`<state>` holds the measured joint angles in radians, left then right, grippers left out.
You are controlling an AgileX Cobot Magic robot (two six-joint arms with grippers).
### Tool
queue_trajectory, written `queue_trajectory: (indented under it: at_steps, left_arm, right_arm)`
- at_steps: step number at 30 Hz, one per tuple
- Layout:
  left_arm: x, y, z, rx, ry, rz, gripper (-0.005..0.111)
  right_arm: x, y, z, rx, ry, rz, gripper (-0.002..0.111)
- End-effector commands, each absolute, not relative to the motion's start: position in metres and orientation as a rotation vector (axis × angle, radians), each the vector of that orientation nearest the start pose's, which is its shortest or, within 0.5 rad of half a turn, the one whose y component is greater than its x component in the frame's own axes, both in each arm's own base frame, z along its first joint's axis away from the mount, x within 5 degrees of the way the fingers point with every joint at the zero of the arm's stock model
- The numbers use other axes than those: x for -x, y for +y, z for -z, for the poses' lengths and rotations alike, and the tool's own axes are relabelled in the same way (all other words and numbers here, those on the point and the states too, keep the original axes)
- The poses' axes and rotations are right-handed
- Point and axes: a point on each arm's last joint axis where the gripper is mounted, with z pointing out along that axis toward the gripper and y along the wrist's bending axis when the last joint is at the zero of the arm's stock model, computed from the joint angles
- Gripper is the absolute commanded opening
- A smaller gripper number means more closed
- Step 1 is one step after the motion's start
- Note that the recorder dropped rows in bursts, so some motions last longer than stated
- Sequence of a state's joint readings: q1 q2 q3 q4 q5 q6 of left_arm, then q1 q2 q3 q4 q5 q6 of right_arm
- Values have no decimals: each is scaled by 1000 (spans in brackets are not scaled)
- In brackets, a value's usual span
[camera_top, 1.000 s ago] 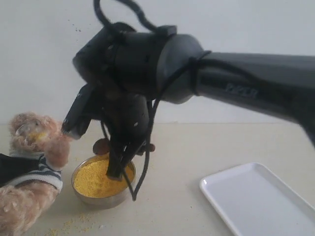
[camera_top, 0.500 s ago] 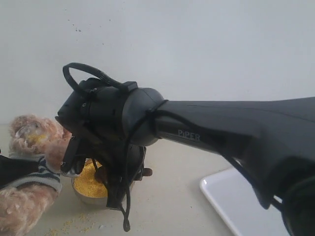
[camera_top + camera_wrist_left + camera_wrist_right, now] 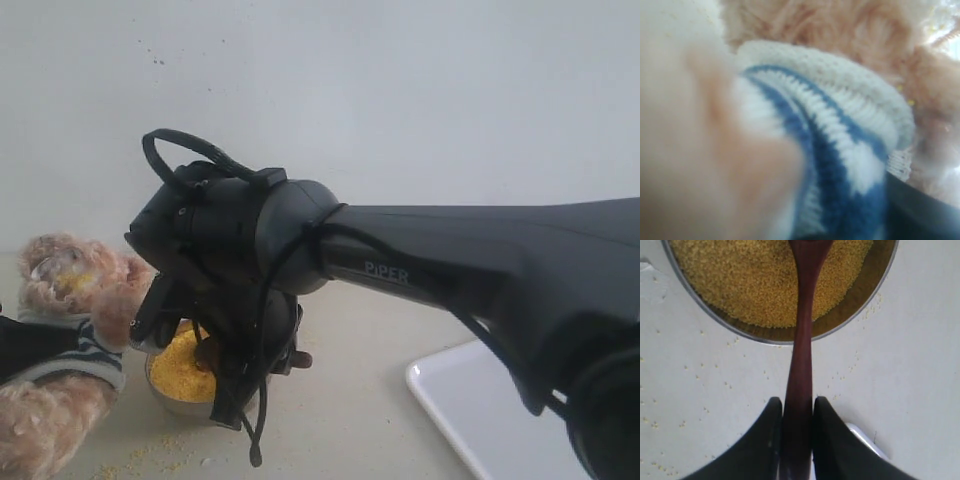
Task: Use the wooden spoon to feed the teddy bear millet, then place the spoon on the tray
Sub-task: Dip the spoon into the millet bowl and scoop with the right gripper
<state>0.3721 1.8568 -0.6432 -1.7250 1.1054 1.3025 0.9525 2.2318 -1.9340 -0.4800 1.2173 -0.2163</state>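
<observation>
The teddy bear (image 3: 60, 290) leans at the far left, its striped shirt (image 3: 840, 130) filling the left wrist view. A dark finger (image 3: 920, 215) of my left gripper lies against that shirt, and the gripper holds the bear. A steel bowl (image 3: 180, 400) of millet (image 3: 180, 365) stands beside the bear. My right gripper (image 3: 797, 402) (image 3: 228, 400) is shut on the handle of the wooden spoon (image 3: 801, 340). The spoon's head reaches into the millet (image 3: 740, 280) past the bowl's rim (image 3: 860, 310). The white tray (image 3: 470, 420) lies at the lower right.
The thick black right arm (image 3: 450, 270) crosses the scene from the right and hides much of the bowl. Loose millet grains (image 3: 150, 455) are scattered on the pale table in front of the bowl. A plain white wall stands behind.
The right arm's wrist has come down lower over the bowl and covers more of it, then shifted slightly to the right. The spoon stays gripped. The bear has not moved.
</observation>
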Motion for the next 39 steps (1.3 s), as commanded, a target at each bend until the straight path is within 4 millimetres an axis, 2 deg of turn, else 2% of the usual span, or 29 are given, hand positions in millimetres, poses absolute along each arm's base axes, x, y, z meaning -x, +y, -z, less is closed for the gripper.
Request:
queue_trajectory:
  at_steps: [1,8,20,27,35,39]
  left_arm:
    - [-287,26,-138,562,2122,1407,4]
    - [-287,26,-138,562,2123,1407,4]
    - [-287,26,-138,562,2123,1407,4]
    - [-287,26,-138,562,2123,1407,4]
    - [-287,26,-138,562,2123,1407,4]
    - [-287,26,-138,444,2123,1342,4]
  right_arm:
    - [-307,356,-211,1668,2271,483,0]
    - [-304,358,-210,1665,2303,427,0]
    - [-305,357,-211,1579,2338,434,0]
    - [-302,353,-234,1545,2317,397,0]
    - [-313,337,-248,1504,2341,346,0]
    - [-317,329,-254,1461,2418,189,0]
